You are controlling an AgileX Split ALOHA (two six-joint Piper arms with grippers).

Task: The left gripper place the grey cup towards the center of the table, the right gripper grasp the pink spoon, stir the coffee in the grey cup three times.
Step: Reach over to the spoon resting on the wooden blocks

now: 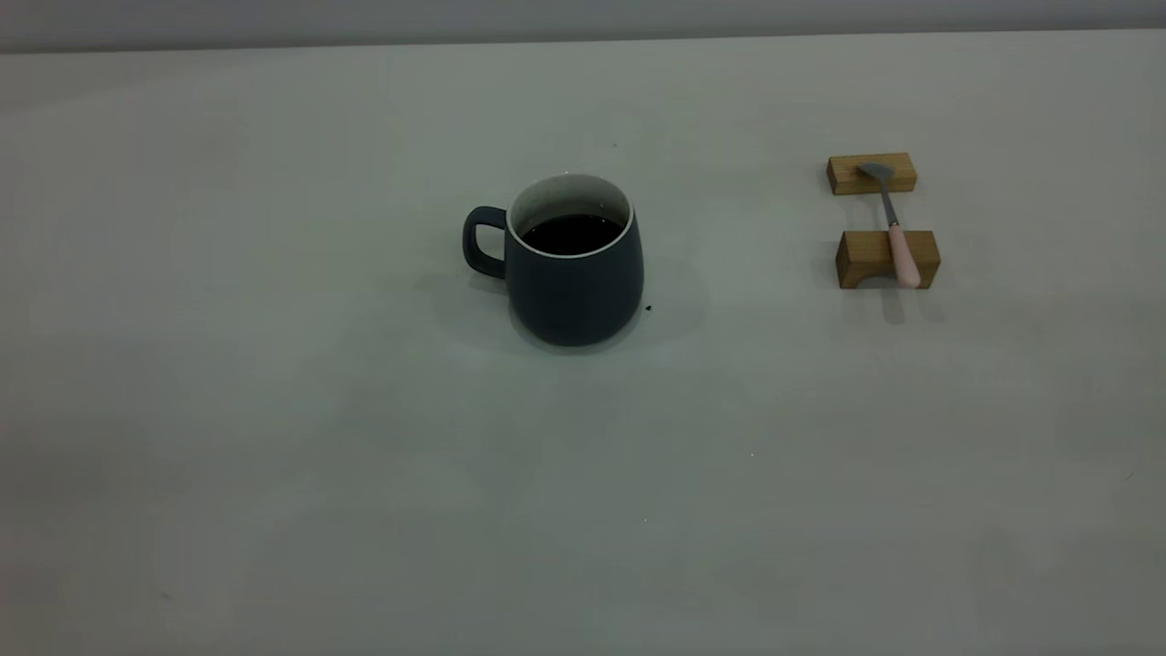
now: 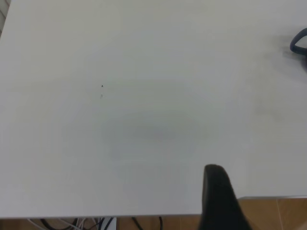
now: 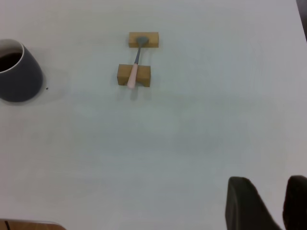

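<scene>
The grey cup [image 1: 574,273] stands upright near the middle of the table [image 1: 273,410], handle to the left, with dark coffee [image 1: 571,234] inside. The pink spoon [image 1: 897,228] lies across two wooden blocks at the right, bowl on the far block, pink handle on the near one. Neither gripper appears in the exterior view. In the right wrist view my right gripper [image 3: 271,191] is open and empty, well short of the spoon [image 3: 134,67] and the cup [image 3: 19,76]. My left gripper [image 2: 218,196] is a black shape over the table edge, the cup's handle [image 2: 298,43] far off.
The far wooden block [image 1: 852,175] and the near arched block [image 1: 865,260] hold the spoon off the table. A tiny dark speck [image 1: 648,308] lies beside the cup. Cables [image 2: 96,223] and wood floor [image 2: 273,213] lie past the table's edge.
</scene>
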